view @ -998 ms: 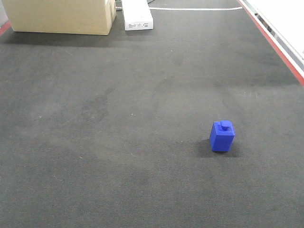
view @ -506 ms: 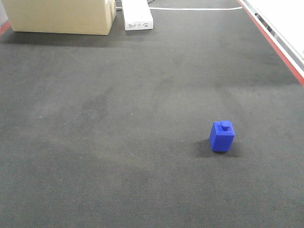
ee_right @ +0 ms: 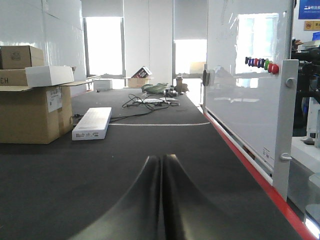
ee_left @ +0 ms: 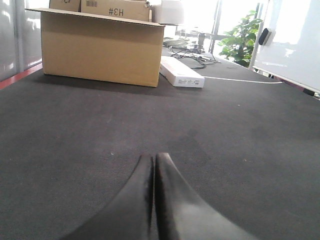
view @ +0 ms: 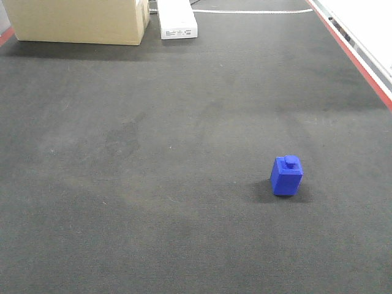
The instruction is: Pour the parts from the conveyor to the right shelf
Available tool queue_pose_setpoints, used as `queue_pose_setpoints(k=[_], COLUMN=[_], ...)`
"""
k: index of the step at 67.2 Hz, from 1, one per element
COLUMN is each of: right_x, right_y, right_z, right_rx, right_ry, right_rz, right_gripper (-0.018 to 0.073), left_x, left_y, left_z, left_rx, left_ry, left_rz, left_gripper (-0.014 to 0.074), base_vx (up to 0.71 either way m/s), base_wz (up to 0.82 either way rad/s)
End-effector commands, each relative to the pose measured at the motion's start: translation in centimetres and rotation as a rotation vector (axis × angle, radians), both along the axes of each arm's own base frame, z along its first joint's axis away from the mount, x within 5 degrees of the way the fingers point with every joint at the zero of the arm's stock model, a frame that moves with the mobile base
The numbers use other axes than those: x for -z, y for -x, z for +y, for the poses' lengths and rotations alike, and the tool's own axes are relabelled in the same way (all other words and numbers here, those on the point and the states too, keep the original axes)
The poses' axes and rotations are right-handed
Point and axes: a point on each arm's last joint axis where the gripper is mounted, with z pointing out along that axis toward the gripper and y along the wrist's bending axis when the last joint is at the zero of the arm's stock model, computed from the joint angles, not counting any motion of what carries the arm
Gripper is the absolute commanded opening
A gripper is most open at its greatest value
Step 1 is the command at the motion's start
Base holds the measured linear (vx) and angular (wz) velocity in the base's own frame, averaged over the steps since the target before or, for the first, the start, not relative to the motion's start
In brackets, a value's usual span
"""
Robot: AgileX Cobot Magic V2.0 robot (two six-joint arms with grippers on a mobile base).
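In the front view, a blue block (view: 286,176) is seen upright on the dark belt (view: 153,202), right of centre and well apart from everything else. A carton (view: 79,21) and a white box (view: 177,18) are set side by side at the far end, and a red strip (view: 358,61) is run along the right edge.

In the left wrist view, the left gripper (ee_left: 153,160) is held low over the belt, its fingers pressed together with nothing between them.

In the right wrist view, the right gripper (ee_right: 161,160) is likewise closed and empty, and a whiteboard (ee_right: 240,90) is stood along the right edge.
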Motion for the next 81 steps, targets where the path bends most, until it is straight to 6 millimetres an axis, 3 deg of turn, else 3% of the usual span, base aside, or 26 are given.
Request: queue_pose_setpoints(k=[1,9,25,44,81], right_x=[-2.9,-3.0,-2.3,-3.1,-2.9], right_y=[-0.6,-2.1,-3.5,-3.6,-3.6], right_z=[0.0,-0.1,-0.1,0.0,-0.1], right_rx=[0.003,0.005,0.004,0.001,0.005], right_ry=[0.014,0.012,0.009,0.01,0.027], right_rz=[0.008,0.136,0.215,0.136,0.152], right_gripper=[-0.0008,-0.0008,-0.0008,-0.0006,0.0029], left_x=[0.0,0.0,0.0,0.0,0.0], left_y=[0.0,0.0,0.0,0.0,0.0], left_z=[0.0,0.0,0.0,0.0,0.0], left_rx=[0.006,0.006,0.006,0.006,0.006], left_ry=[0.016,0.016,0.016,0.016,0.016], left_rz=[-0.061,-0.061,-0.061,-0.061,-0.061], left_gripper=[-0.0006,-0.0006,-0.0006,-0.0006,-0.0006], base_vx=[0.0,0.0,0.0,0.0,0.0], base_wz=[0.0,0.0,0.0,0.0,0.0])
